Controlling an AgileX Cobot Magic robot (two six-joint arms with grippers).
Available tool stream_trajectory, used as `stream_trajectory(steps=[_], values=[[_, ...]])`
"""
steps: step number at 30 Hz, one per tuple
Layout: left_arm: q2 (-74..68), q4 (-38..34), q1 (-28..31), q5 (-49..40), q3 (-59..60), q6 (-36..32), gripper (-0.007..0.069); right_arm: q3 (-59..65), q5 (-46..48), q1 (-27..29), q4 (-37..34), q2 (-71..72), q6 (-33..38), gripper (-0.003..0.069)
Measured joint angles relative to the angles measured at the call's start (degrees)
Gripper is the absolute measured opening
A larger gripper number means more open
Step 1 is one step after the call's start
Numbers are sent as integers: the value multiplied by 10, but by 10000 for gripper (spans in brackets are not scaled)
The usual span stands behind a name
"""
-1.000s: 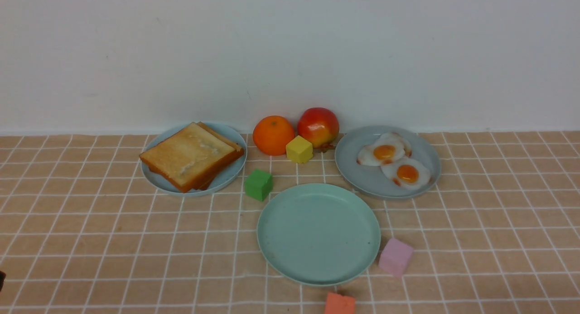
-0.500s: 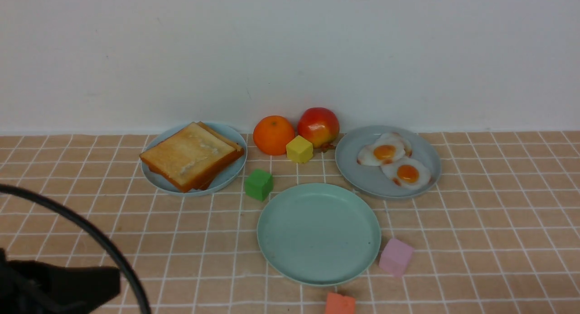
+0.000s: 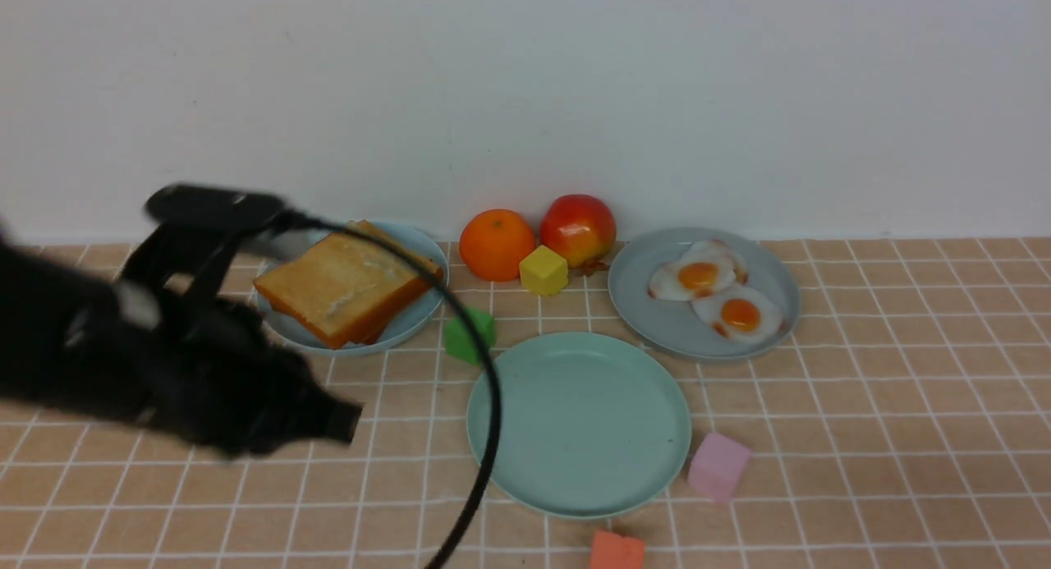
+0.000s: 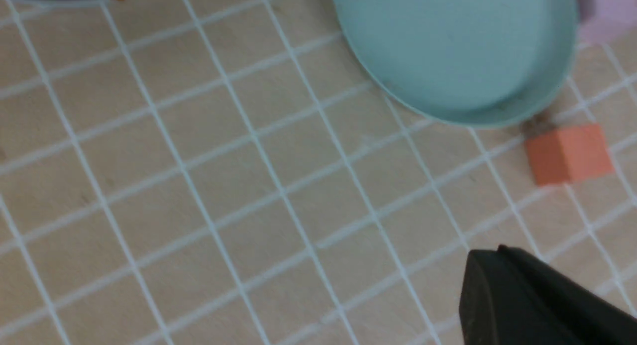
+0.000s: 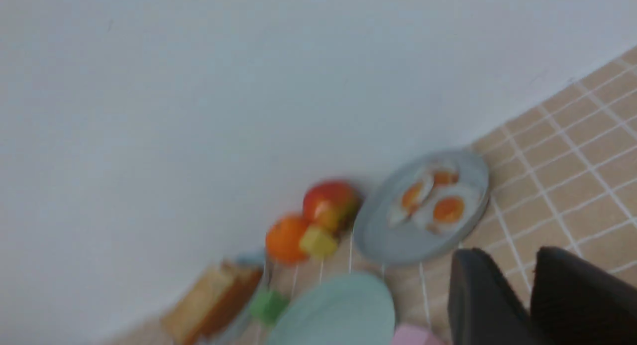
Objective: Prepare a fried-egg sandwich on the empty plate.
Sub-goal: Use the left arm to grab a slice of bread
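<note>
Black-fingered; carries left tool shut and empty at nine o'clock of plate, probably bound for toast at ten. Shows right tool narrowly parted, empty, facing eggs at one. Finds plate bare on table, apparently central so both arms reach.

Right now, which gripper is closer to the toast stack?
Left. The left gripper hovers just in front of the toast, on the robot's side. The right gripper is out of the front view; its wrist camera shows the toast far off.
</note>
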State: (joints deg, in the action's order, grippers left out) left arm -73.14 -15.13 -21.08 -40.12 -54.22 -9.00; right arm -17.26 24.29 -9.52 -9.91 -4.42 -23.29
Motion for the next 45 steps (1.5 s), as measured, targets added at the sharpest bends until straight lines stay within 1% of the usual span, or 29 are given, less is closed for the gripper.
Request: stream_trajectory(steps=[2,4,5,7,10,11,12,15,16,19,21,22,23,24,25,26,27,29,33,40,45], values=[[-52,10,15,0,-44,1,-13,-83,94,-26,18,-51,50,110],[-116,22,42,1,-101,0,-13,-173,201,-56,33,-107,114,74],[-127,23,44,1,-112,-1,-13,-180,210,-56,34,-112,119,71],[-200,49,68,5,-179,-13,-13,-258,305,-75,39,-163,177,48],[-270,88,77,5,-248,-37,-13,-293,341,-81,41,-192,206,46],[-274,93,78,5,-252,-41,-13,-294,341,-81,41,-192,208,46],[-304,110,78,4,-282,-54,-11,-298,342,-82,42,-197,213,46],[-343,136,78,4,-321,-84,22,-299,343,-82,43,-197,216,46],[-362,148,78,5,-339,-104,78,-299,347,-82,44,-197,216,46],[-385,163,78,13,-350,-129,213,-299,351,-82,43,-197,217,50],[-393,167,78,15,-350,-138,262,-299,351,-82,42,-197,217,50],[-402,168,78,16,-350,-146,335,-299,351,-82,39,-197,217,52],[-408,168,78,17,-350,-150,383,-299,351,-82,39,-197,217,53],[-414,167,78,19,-350,-153,416,-299,351,-82,38,-197,217,54],[-415,166,78,19,-350,-153,421,-299,351,-82,37,-197,217,53],[-424,161,78,25,-350,-159,460,-299,351,-82,37,-197,217,57],[-429,161,78,28,-350,-162,476,-299,351,-82,37,-197,217,57],[-439,159,78,40,-350,-171,491,-299,350,-82,37,-197,217,60],[-456,159,78,62,-351,-177,498,-299,340,-82,34,-197,217,64],[-467,159,78,70,-355,-176,489,-299,336,-82,22,-197,217,64],[-468,158,78,68,-356,-168,353,-299,336,-82,17,-197,217,64]])
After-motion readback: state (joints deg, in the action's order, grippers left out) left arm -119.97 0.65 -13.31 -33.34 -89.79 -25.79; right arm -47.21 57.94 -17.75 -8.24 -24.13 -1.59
